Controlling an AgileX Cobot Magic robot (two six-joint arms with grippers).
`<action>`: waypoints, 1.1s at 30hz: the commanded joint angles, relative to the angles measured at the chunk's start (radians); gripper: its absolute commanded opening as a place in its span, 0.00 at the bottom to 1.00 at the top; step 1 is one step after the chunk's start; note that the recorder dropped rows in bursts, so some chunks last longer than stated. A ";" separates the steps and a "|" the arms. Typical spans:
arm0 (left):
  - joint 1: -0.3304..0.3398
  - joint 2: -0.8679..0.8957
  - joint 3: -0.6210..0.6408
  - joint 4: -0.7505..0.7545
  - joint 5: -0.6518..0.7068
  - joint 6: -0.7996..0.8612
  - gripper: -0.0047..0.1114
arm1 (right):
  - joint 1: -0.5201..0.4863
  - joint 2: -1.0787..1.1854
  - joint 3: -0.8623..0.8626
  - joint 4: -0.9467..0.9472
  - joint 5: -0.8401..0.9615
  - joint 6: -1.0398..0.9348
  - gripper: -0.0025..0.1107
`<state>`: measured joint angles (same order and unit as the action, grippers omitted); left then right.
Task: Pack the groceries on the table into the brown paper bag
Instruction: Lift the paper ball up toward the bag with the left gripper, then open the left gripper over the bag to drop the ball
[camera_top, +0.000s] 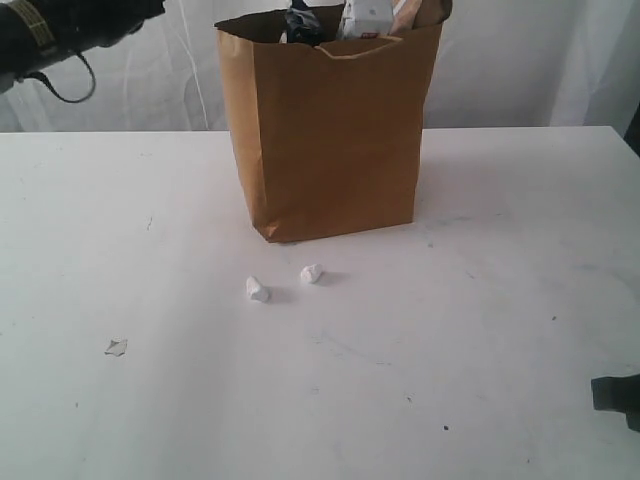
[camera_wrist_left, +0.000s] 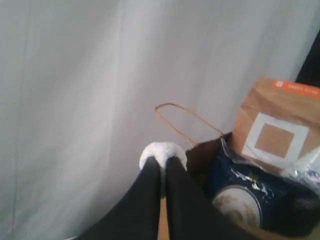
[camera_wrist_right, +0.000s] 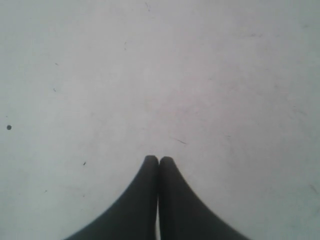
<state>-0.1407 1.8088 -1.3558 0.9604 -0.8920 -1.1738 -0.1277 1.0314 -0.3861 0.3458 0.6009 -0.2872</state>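
The brown paper bag (camera_top: 325, 130) stands upright at the back middle of the table (camera_top: 480, 330), with groceries poking out of its top. In the left wrist view I see its twisted handle (camera_wrist_left: 182, 119), the orange-labelled brown pouch (camera_wrist_left: 275, 127) and a dark blue packet (camera_wrist_left: 247, 192) inside. My left gripper (camera_wrist_left: 163, 161) is shut on a small white crumpled lump (camera_wrist_left: 162, 150), held high beside the bag's rim. The left arm (camera_top: 60, 30) is raised at the upper left. My right gripper (camera_wrist_right: 158, 160) is shut and empty, low over bare tabletop.
Two more white lumps (camera_top: 257, 290) (camera_top: 312, 273) lie on the table in front of the bag. A small pale scrap (camera_top: 116, 347) sits at the front left. The right arm's tip (camera_top: 617, 395) shows at the lower right edge. A white curtain hangs behind.
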 joint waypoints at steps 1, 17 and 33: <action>-0.002 0.037 -0.041 0.121 -0.179 -0.012 0.04 | -0.001 -0.002 0.008 -0.002 0.008 0.003 0.02; -0.011 0.243 -0.408 0.328 -0.308 -0.211 0.04 | -0.001 -0.002 0.008 -0.002 0.006 0.003 0.02; -0.013 0.331 -0.484 0.437 -0.219 -0.315 0.70 | -0.001 -0.002 0.008 -0.002 0.004 0.003 0.02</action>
<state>-0.1539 2.1454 -1.8332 1.3900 -1.1067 -1.4588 -0.1277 1.0314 -0.3861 0.3458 0.6097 -0.2872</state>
